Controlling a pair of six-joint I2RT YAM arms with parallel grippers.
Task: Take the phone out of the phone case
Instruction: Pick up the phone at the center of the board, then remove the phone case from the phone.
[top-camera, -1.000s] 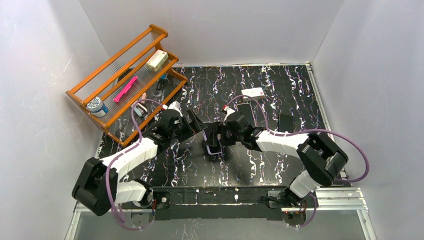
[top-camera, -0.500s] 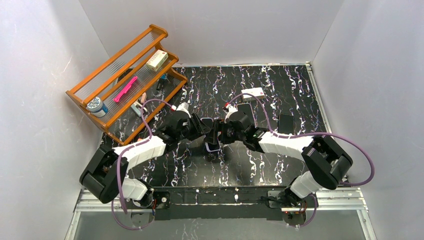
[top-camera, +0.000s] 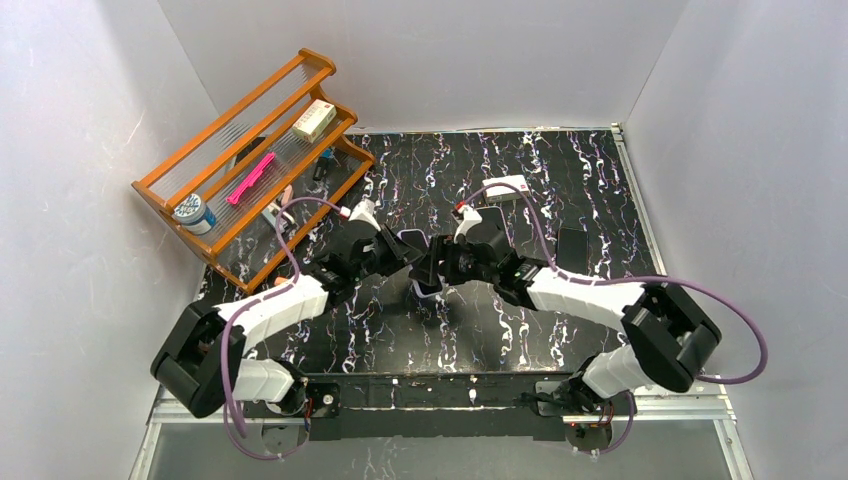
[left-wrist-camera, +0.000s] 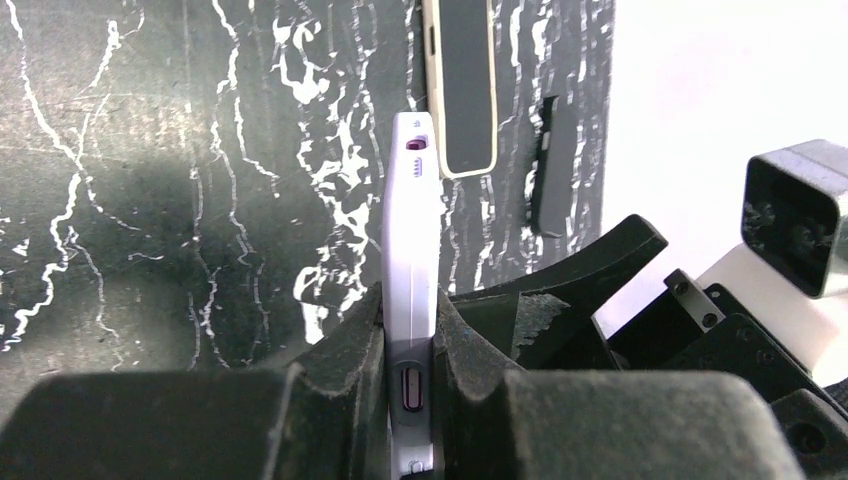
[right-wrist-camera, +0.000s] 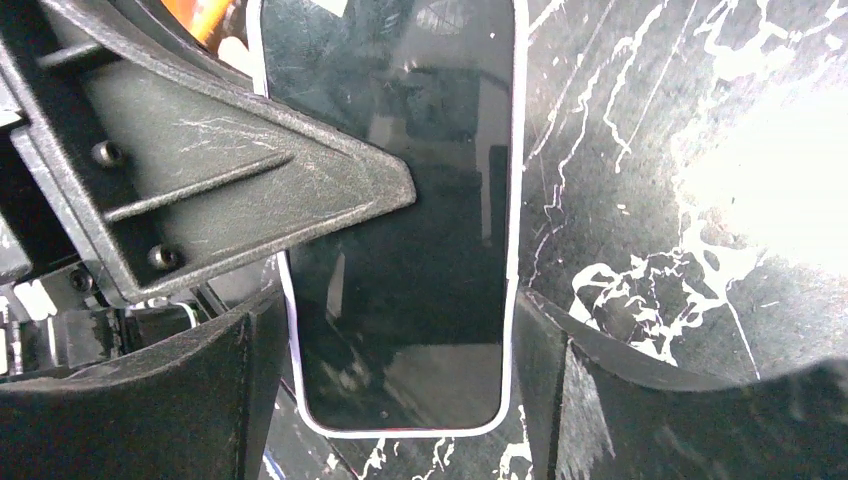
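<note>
Left wrist view gives us the plainest reading of the grip. The left gripper (left-wrist-camera: 408, 330) is pressed together on the phone case (left-wrist-camera: 410, 230), which we see edge-on, its pale rim and side button running up between the two pads. The pinch therefore goes across the thickness, one pad on the back shell and one on the front. Right wrist view shows the other half: the phone (right-wrist-camera: 430, 200) turns its dark glass to that camera, with the pale rim of the case around it. The right gripper (right-wrist-camera: 400, 300) straddles its width, a finger against each long edge near the lower end; its jaws stand wide only because the thing between them is wide. Of the left gripper, one finger (right-wrist-camera: 230, 190) lies across the glass from the left. From above, the cased phone is held up off the table (top-camera: 560, 180) about its middle, between the two wrists. The wooden rack (top-camera: 250, 150) stands far left, and a second phone (left-wrist-camera: 467, 90) lies flat farther out, well apart from the work. We judge this crossed hold is meant for peeling: one gripper steadies the edges so the other can lever or push the phone free of the shell. The rim looks unbroken wherever we can see it, so the phone is not yet out. Our worry is that a pad on the glass presses the phone into its case rather than out, or that the smooth shell slips.
</note>
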